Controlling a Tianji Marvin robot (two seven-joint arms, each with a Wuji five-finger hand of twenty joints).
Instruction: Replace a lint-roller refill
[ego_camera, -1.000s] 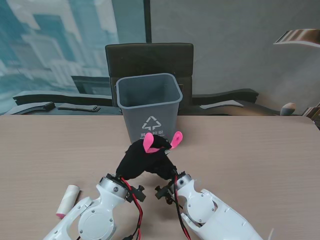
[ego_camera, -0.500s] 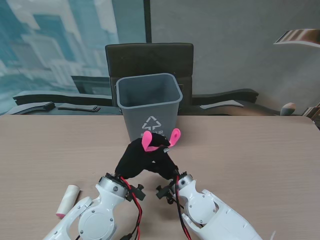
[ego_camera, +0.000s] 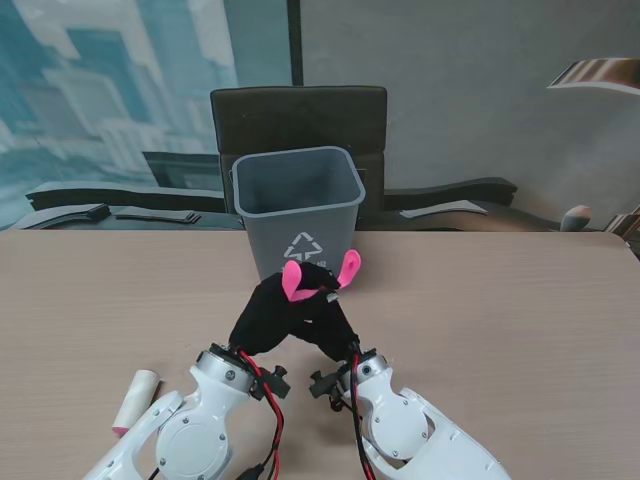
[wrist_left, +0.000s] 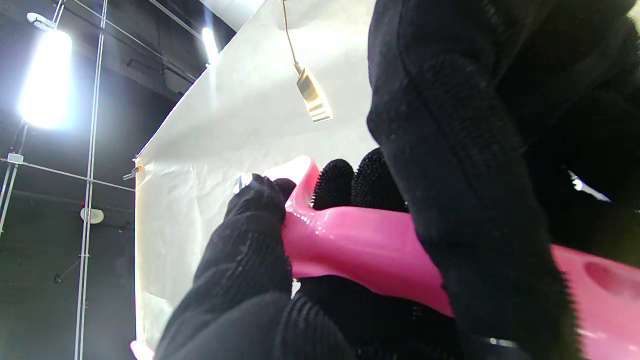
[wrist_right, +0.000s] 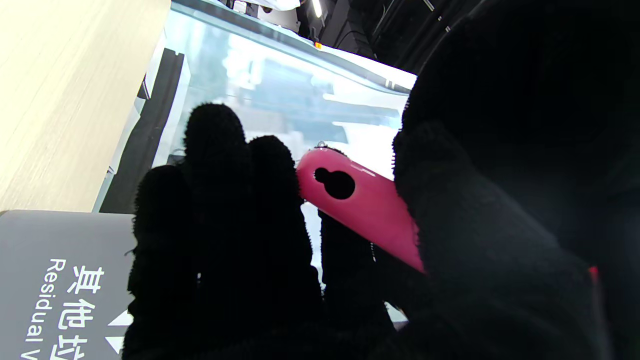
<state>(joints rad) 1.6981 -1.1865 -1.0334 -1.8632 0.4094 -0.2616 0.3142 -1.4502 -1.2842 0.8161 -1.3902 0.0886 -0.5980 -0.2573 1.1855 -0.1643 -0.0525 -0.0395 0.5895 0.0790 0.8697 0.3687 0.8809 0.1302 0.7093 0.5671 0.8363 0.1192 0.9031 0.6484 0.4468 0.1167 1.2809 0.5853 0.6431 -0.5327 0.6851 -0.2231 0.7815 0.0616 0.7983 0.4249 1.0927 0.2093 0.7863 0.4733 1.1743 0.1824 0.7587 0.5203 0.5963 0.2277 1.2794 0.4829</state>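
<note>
Two black-gloved hands meet at the lower middle of the stand view, raised over the pale wood-grain table (ego_camera: 500, 300). The left hand (ego_camera: 262, 318) has its fingers curled around, and the right hand (ego_camera: 325, 325) is still closing its fingers on, the pink lint-roller handle (ego_camera: 296, 281), whose two pink ends stick up out of the gloves; the right wrist view shows its end with a keyhole-shaped hanging hole. At the lower left of the frame, well apart from the hands, a white refill roll (ego_camera: 135, 399) with a pink end lies on the table. Farther up, at the middle of the frame, stands a grey bin (ego_camera: 298, 215) with a recycling mark. Behind it are a dark chair back (ego_camera: 298, 115), a city-view window (ego_camera: 120, 90) at upper left, and a grey wall (ego_camera: 470, 90) at upper right.
</note>
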